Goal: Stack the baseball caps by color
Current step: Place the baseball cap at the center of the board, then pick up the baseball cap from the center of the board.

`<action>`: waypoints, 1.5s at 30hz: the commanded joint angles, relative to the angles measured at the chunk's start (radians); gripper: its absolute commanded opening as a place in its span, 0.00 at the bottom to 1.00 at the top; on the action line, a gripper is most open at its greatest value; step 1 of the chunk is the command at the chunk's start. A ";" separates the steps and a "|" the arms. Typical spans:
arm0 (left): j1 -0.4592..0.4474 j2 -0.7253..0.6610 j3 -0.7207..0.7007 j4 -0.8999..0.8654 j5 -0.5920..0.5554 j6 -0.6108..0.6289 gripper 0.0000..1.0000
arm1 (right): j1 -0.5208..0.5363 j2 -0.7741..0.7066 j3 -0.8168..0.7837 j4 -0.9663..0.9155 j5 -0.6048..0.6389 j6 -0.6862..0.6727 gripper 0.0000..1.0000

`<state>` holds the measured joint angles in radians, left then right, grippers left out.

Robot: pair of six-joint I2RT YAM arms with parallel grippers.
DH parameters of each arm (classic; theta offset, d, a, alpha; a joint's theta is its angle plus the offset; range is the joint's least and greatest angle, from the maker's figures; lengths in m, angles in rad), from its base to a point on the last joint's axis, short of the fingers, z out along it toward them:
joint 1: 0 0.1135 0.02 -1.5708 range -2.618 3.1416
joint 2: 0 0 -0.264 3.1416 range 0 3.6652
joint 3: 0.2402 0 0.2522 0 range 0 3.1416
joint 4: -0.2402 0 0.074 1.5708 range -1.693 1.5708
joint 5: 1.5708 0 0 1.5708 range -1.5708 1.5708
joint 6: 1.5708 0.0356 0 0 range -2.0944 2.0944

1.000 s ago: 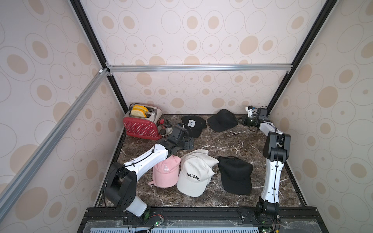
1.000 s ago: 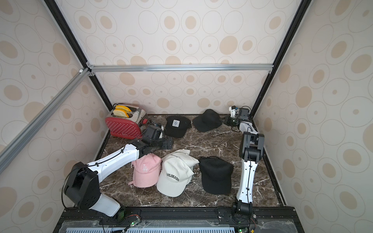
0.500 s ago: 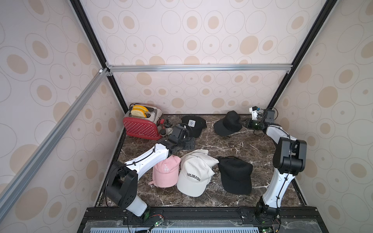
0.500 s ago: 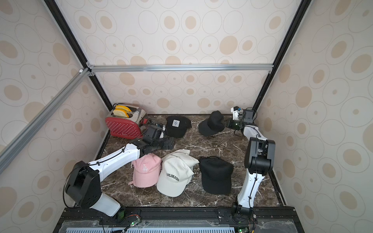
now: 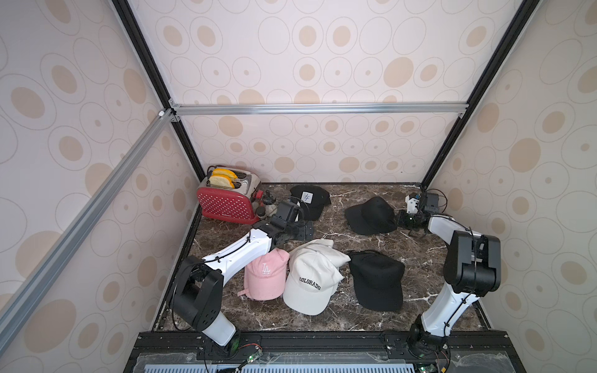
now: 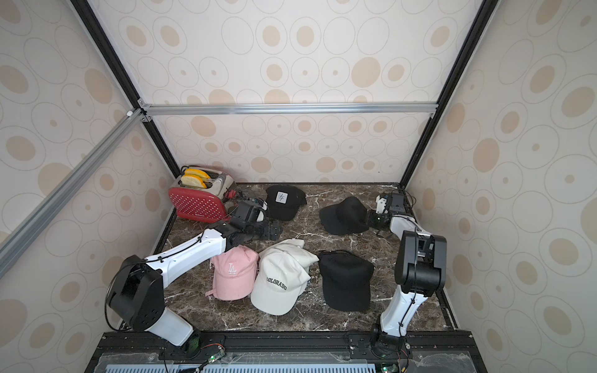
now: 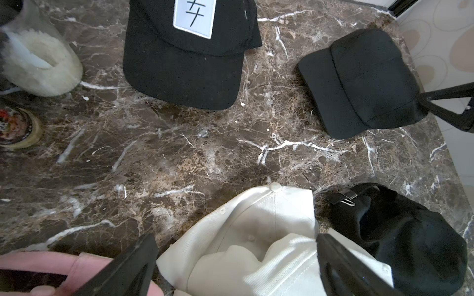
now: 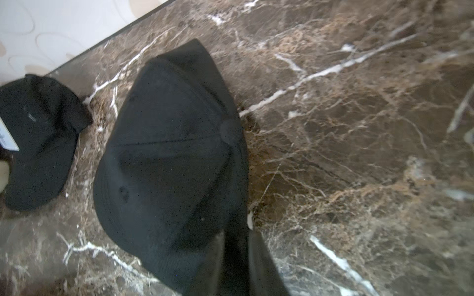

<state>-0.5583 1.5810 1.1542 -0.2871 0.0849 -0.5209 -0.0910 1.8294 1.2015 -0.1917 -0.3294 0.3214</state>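
The right pincer (image 5: 401, 219) touches the edge of the far-right black cap (image 5: 371, 216), grip unclear, probably to drag it toward the near black cap (image 5: 378, 281). The left pincer (image 7: 236, 239) gapes wide by the off-white caps (image 5: 310, 281), empty.

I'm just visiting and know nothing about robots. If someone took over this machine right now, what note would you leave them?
Left pincer: open, empty, hovering by the off-white caps.
Right pincer: at the rear edge of the plain black cap at the back; grip unclear.
Front row: pink cap, off-white caps piled, front black cap. At the back, the patched black cap lies left of the plain one.
Done: the off-white pile looks formed.
Left: bring both back black caps onto the front black cap.
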 commanded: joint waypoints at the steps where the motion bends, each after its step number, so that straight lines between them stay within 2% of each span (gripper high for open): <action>1: 0.000 0.021 0.075 -0.001 -0.008 0.042 0.99 | -0.001 -0.026 0.024 0.041 0.015 0.020 0.57; 7: -0.001 0.086 0.139 0.041 0.045 0.033 0.99 | -0.007 0.077 0.137 0.046 -0.036 0.037 0.67; 10: -0.002 0.104 0.163 0.038 0.065 0.033 0.99 | -0.022 0.174 0.229 0.011 -0.220 0.031 0.69; 13: -0.002 0.107 0.159 0.029 0.050 0.038 0.99 | -0.023 0.246 0.308 -0.025 -0.299 0.045 0.74; 14: -0.002 0.106 0.157 0.023 0.045 0.042 0.99 | -0.024 0.257 0.314 -0.017 -0.299 0.062 0.80; 15: -0.001 0.108 0.155 0.015 0.038 0.045 0.99 | -0.024 0.264 0.311 -0.002 -0.297 0.075 0.96; 16: -0.002 0.109 0.153 0.007 0.034 0.048 0.99 | -0.024 0.268 0.307 0.008 -0.287 0.086 1.00; 21: -0.001 0.112 0.150 -0.004 0.025 0.054 0.99 | -0.024 0.285 0.291 0.025 -0.266 0.102 1.00; 24: -0.001 0.118 0.154 -0.005 0.026 0.053 0.99 | -0.033 0.302 0.263 0.117 -0.402 0.151 1.00; 28: 0.000 0.126 0.157 -0.007 0.030 0.052 0.99 | -0.037 0.300 0.222 0.241 -0.494 0.213 0.99; 33: -0.001 0.129 0.156 -0.006 0.029 0.048 0.99 | -0.036 0.285 0.177 0.367 -0.570 0.296 0.87; 35: -0.001 0.129 0.156 -0.006 0.028 0.047 0.99 | -0.036 0.269 0.162 0.399 -0.586 0.313 0.78; 37: -0.002 0.131 0.155 -0.006 0.030 0.045 0.99 | -0.037 0.251 0.156 0.401 -0.594 0.313 0.66; 41: -0.001 0.138 0.165 -0.008 0.035 0.043 0.99 | -0.037 0.204 0.131 0.383 -0.580 0.290 0.24; 42: -0.002 0.140 0.170 -0.008 0.039 0.044 0.99 | -0.036 0.193 0.129 0.382 -0.577 0.288 0.16; 43: -0.001 0.142 0.176 -0.008 0.041 0.044 0.99 | -0.036 0.182 0.130 0.381 -0.577 0.286 0.10; 45: -0.001 0.147 0.190 -0.004 0.047 0.047 0.99 | -0.036 0.160 0.142 0.377 -0.587 0.286 0.04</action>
<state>-0.5583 1.7115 1.2911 -0.2779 0.1268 -0.4892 -0.1238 2.0571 1.3338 0.1623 -0.8932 0.6178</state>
